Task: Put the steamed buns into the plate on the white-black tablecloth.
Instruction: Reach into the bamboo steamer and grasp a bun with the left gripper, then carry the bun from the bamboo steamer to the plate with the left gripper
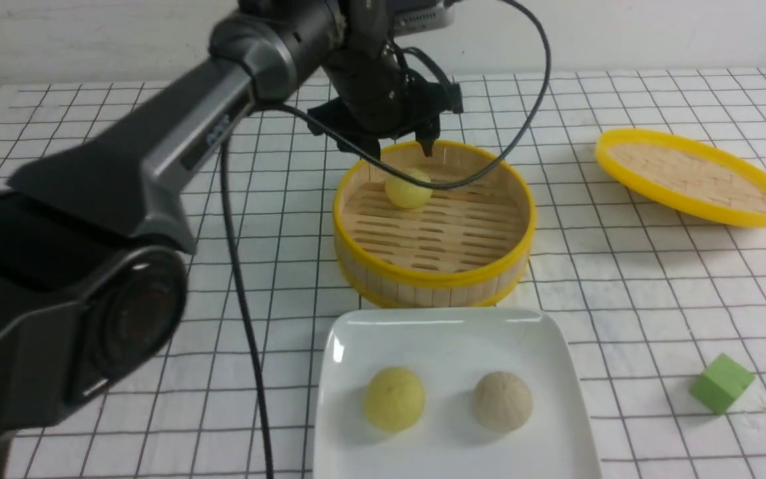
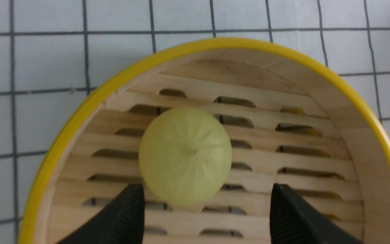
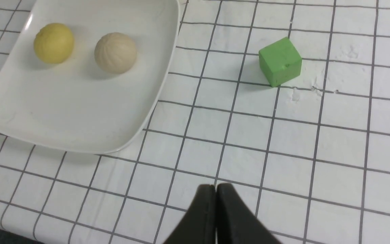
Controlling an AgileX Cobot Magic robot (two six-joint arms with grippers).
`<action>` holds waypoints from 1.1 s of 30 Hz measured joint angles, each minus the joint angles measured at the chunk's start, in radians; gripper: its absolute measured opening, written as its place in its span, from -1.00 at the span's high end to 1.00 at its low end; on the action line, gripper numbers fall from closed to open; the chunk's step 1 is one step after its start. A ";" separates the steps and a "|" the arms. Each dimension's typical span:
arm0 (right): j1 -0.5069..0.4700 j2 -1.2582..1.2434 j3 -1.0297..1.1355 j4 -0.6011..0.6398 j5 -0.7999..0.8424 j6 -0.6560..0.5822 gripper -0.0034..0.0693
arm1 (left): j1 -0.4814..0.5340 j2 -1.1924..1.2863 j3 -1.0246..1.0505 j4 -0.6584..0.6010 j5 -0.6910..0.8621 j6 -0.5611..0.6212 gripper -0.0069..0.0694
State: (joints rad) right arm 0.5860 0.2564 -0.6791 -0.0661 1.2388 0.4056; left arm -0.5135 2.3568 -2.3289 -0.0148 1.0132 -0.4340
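Front view: the left gripper (image 1: 401, 148) hangs over the far side of the steamer basket (image 1: 436, 276), jaws spread wide and nothing held. The third bun (image 1: 408, 188), pale yellow, sits on the slats right below it. On the near side, the plate (image 1: 449, 332) lies on the checked tablecloth (image 1: 622, 286) with a yellow bun (image 1: 393, 398) on its left and a beige bun (image 1: 502, 400) on its right, apart from each other. The lid (image 1: 692, 174) lies far right and the green cube (image 1: 722, 383) near right, both out of the way. Left wrist view: the two fingers (image 2: 127, 217) stand wide, and the third bun sits closer to one than the other; no contact that I can make out. Right wrist view: the right gripper (image 3: 216, 187) is pressed shut and empty, above bare cloth to the right of the plate, with the cube beyond it. Step, as I read it: two of three buns are placed and the pick of the last is being set up. Next move likely calls for centring over the bun, dropping lower, closing gently, lifting clear of the basket rim and carrying it near to a bare part of the plate.
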 joint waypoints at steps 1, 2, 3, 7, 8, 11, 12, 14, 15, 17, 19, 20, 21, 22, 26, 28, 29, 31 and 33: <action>0.000 0.002 0.000 0.000 0.000 0.000 0.84 | 0.000 0.030 -0.018 0.000 -0.019 0.000 -0.49; 0.000 0.002 0.000 0.000 0.000 0.000 0.84 | 0.000 0.051 -0.030 0.000 -0.040 0.000 -0.49; 0.000 0.002 0.000 0.000 0.000 0.000 0.84 | 0.000 0.061 -0.032 0.000 -0.044 0.000 -0.48; 0.000 0.002 0.000 -0.002 0.000 0.000 0.84 | 0.000 0.143 -0.042 0.025 -0.093 -0.003 -0.39; 0.000 0.002 0.000 -0.002 0.000 0.000 0.84 | 0.001 0.151 -0.044 0.031 -0.097 -0.003 -0.36; 0.000 0.002 0.000 -0.002 0.000 0.001 0.84 | 0.001 0.157 -0.050 0.038 -0.100 -0.003 -0.09; 0.000 0.002 0.000 -0.002 0.000 0.001 0.84 | 0.001 0.157 -0.051 0.039 -0.096 -0.003 0.05; 0.000 0.002 0.000 -0.002 0.001 0.001 0.84 | 0.001 0.157 -0.068 0.039 -0.065 -0.003 0.35; 0.000 0.002 0.000 -0.002 0.001 0.001 0.84 | 0.001 0.155 -0.081 0.039 -0.040 0.001 0.52; 0.000 0.002 0.000 -0.002 0.004 0.001 0.83 | 0.001 0.140 -0.112 0.039 0.022 0.019 0.68; 0.000 0.002 0.000 -0.002 0.011 0.001 0.83 | 0.001 0.114 -0.161 0.033 0.118 0.049 0.74; 0.000 0.002 0.000 -0.002 0.011 0.001 0.83 | 0.001 0.114 -0.167 0.033 0.127 0.052 0.74; 0.000 0.002 0.000 -0.002 0.013 0.001 0.82 | 0.000 0.080 -0.220 0.037 0.195 0.079 0.75; 0.000 0.002 0.000 -0.002 0.012 0.001 0.82 | 0.000 0.051 -0.248 0.043 0.217 0.094 0.76; 0.000 0.002 0.000 -0.024 0.016 0.001 0.81 | 0.000 -0.102 -0.333 0.101 0.225 0.161 0.76; 0.000 0.002 0.000 -0.033 0.017 0.001 0.80 | 0.000 -0.185 -0.317 0.113 0.225 0.171 0.76; 0.000 0.002 0.000 -0.033 0.017 0.001 0.80 | 0.000 -0.194 -0.312 0.113 0.225 0.172 0.76; 0.000 0.002 0.000 -0.033 0.019 0.001 0.80 | 0.001 -0.313 -0.184 0.069 0.225 0.174 0.76; 0.000 0.002 0.000 -0.033 0.019 0.001 0.79 | 0.001 -0.372 -0.087 0.022 0.225 0.174 0.76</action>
State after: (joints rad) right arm 0.5860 0.2584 -0.6791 -0.0989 1.2575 0.4063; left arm -0.5130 1.9847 -2.4163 0.0074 1.2379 -0.2599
